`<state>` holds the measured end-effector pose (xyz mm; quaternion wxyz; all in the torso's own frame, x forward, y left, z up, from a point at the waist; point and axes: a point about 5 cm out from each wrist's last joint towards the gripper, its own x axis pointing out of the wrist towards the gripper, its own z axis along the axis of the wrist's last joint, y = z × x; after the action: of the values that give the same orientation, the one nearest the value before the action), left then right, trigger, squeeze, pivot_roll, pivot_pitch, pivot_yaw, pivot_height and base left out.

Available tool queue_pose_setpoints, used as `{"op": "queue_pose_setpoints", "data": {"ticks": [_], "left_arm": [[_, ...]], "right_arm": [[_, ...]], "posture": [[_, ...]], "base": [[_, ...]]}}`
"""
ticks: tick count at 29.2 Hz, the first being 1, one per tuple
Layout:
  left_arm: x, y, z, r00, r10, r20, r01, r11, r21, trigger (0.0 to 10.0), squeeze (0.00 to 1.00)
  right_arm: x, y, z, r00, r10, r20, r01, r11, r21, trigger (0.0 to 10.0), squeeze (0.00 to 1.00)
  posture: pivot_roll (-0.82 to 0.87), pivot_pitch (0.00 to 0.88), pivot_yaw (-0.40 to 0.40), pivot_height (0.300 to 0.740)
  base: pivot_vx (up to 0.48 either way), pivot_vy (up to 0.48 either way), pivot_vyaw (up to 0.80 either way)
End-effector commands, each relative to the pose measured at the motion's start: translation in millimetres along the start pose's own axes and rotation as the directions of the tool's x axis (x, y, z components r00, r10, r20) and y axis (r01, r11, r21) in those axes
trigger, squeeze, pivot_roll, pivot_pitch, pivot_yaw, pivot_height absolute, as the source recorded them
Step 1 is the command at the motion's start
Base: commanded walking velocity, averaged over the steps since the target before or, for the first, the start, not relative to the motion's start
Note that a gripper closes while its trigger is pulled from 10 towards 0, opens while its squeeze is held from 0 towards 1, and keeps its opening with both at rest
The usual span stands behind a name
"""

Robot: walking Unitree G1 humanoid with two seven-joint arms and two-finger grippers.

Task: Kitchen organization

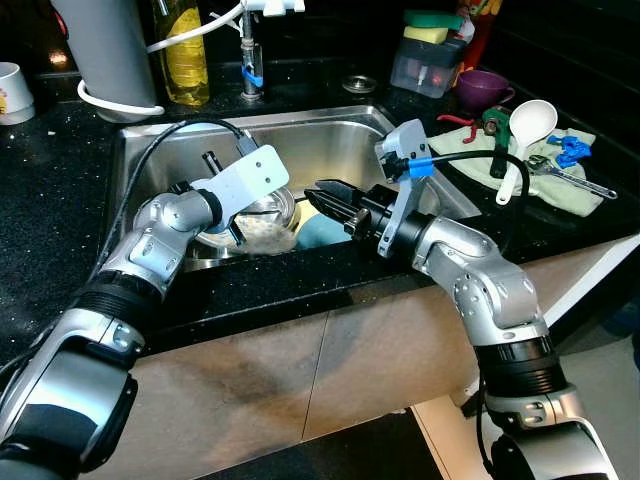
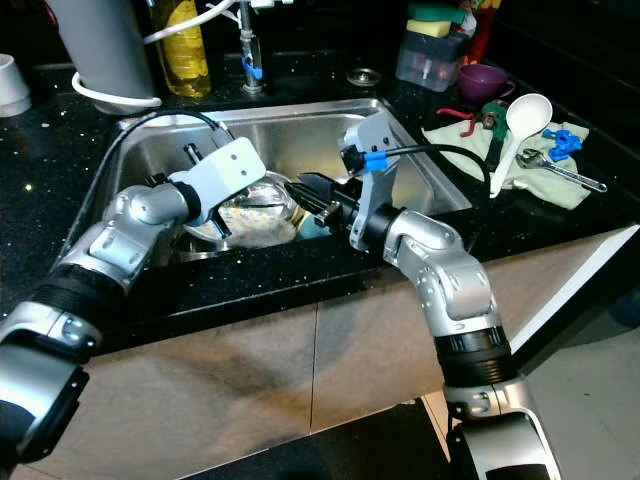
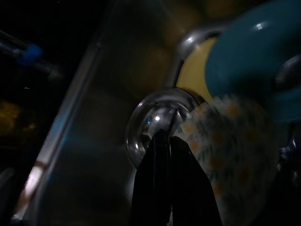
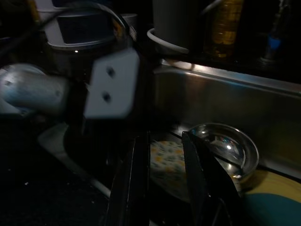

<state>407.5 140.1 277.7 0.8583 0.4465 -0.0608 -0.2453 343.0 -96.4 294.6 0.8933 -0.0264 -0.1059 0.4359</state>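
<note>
Sink (image 1: 350, 125) clearing step, by the look. Left gripper (image 3: 162, 155) fingers together at steel bowl (image 3: 153, 122) rim, grip unclear; right gripper (image 4: 162, 155) fingers apart over floral plate (image 4: 169, 167). Next: close on plate rim, lift clear.

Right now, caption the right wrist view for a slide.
Open right gripper poised over floral plate and steel bowl in sink.

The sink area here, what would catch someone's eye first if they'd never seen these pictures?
Both silver arms reach into the steel sink: the left gripper, shut, pokes at a small shiny steel bowl beside a floral plate, while the right gripper, open, hovers over the same dishes. On the counter to the right, a big white ladle lies across a pale green cloth among tools.
</note>
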Motion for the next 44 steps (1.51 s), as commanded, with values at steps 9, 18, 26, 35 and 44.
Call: {"op": "queue_pose_setpoints", "data": {"ticks": [9, 18, 26, 35, 44], "left_arm": [[2.8, -11.0, -17.5, 0.997, -0.058, -0.054, 0.059, 0.998, 0.018, 8.5, 0.00], [-13.4, 41.5, -10.0, 0.973, 0.229, 0.034, -0.186, 0.863, -0.470, 10.0, 1.00], [-53.4, 44.0, -11.8, 0.894, 0.446, 0.043, -0.250, 0.576, -0.778, 10.0, 0.00], [-78.6, 8.7, -7.9, 0.901, 0.433, 0.010, -0.344, 0.728, -0.593, 10.0, 0.00], [-87.2, -11.7, 3.4, 0.909, 0.417, -0.020, -0.333, 0.696, -0.636, 10.0, 0.00]], "right_arm": [[-3.2, 4.5, 0.2, 1.000, 0.029, 0.005, -0.029, 1.000, 0.013, 10.0, 0.00], [-8.9, 7.3, 4.9, 0.998, 0.019, 0.066, -0.022, 0.999, 0.038, 10.0, 0.00], [-20.4, 7.7, 3.4, 0.949, -0.209, 0.237, 0.167, 0.968, 0.185, 10.0, 0.00], [-24.0, 7.2, -1.9, 0.905, -0.342, 0.254, 0.299, 0.934, 0.193, 10.0, 0.00], [-27.5, 9.8, -5.8, 0.903, -0.358, 0.240, 0.308, 0.925, 0.221, 10.0, 0.00]], "posture": [[0.00, 0.212, -0.010, 0.740], [0.00, 0.177, -0.025, 0.740], [-0.01, 0.135, -0.052, 0.740], [-0.02, 0.119, -0.049, 0.740], [-0.04, 0.120, -0.064, 0.740]], "base": [[0.000, 0.000, 0.00], [0.000, 0.000, 0.00], [0.000, 0.000, 0.00], [0.000, 0.000, 0.00], [0.000, 0.000, 0.00]]}}
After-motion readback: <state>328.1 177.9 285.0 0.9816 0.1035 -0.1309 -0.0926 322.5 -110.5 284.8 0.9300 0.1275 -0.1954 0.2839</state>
